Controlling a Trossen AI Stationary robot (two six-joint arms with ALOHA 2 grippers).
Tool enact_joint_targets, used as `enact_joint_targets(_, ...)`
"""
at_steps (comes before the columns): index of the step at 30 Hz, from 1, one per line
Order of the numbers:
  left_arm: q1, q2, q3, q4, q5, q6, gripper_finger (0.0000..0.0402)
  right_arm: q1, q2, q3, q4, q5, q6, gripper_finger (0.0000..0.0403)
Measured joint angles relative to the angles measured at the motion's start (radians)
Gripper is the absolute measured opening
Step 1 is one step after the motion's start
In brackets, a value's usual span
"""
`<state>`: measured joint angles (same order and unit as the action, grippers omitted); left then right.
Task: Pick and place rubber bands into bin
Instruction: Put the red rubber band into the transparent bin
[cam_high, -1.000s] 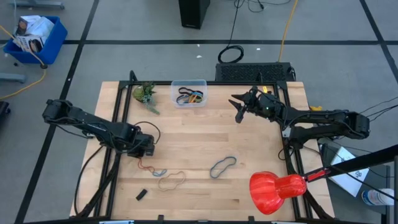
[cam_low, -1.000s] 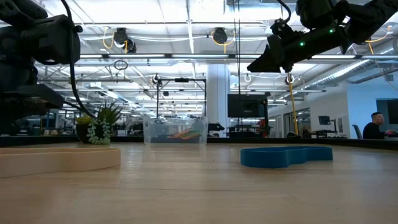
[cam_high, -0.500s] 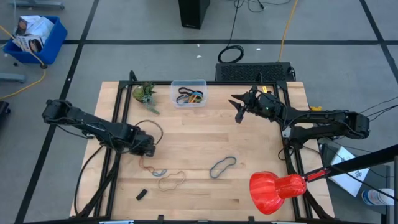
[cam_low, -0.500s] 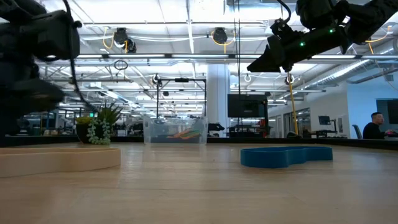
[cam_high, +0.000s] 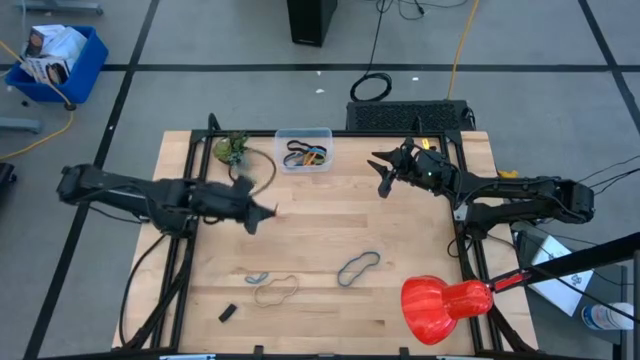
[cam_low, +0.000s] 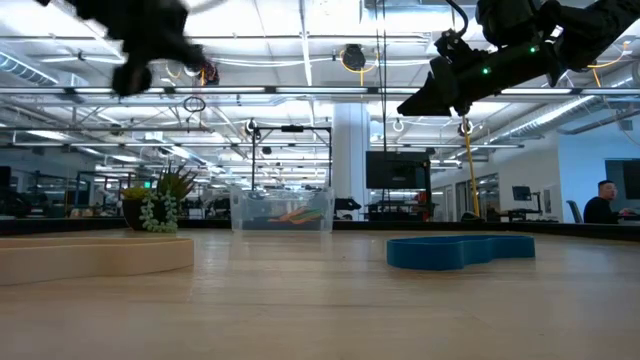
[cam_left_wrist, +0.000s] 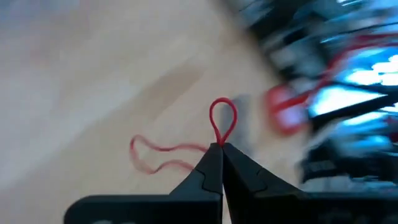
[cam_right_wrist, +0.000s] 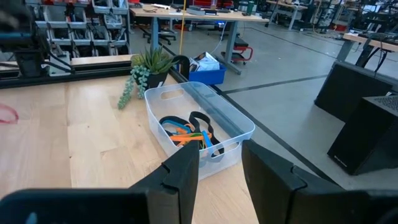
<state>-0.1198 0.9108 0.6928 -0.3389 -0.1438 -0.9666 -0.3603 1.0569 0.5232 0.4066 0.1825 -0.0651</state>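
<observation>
My left gripper (cam_high: 262, 212) is shut on a red rubber band (cam_left_wrist: 222, 119), high above the table's middle left; its arm shows blurred at the upper left of the low view (cam_low: 150, 40). The clear bin (cam_high: 305, 148) stands at the far edge and holds several bands (cam_right_wrist: 186, 132). A grey band (cam_high: 255, 277), a tan band (cam_high: 277, 292) and a blue-grey band (cam_high: 358, 266) lie flat on the table near the front. My right gripper (cam_high: 385, 175) hovers open and empty to the right of the bin. My left gripper pinches the red band between its two shut fingertips. A small loop (cam_left_wrist: 222, 118) sticks out past the tips, and the rest of the band (cam_left_wrist: 155, 155) trails off to one side. The band is clear of the table.
A small potted plant (cam_high: 232, 150) stands left of the bin. A small black block (cam_high: 227, 312) lies near the front edge. A red bulb-shaped object (cam_high: 445, 305) sits at the front right corner. A blue crate (cam_high: 55, 60) stands on the floor beyond the table.
My left gripper has risen from low over the table by the front bands and swung toward the far right, toward the bin. The red band that trailed on the table below it has been lifted clear.
</observation>
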Motion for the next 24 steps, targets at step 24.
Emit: enact_joint_targets(24, 0.293, -0.005, 0.008, 0.633, 0.133, 0.464, 0.0002, 0.000, 0.000, 0.000, 0.000, 0.000, 0.001, 0.0116)
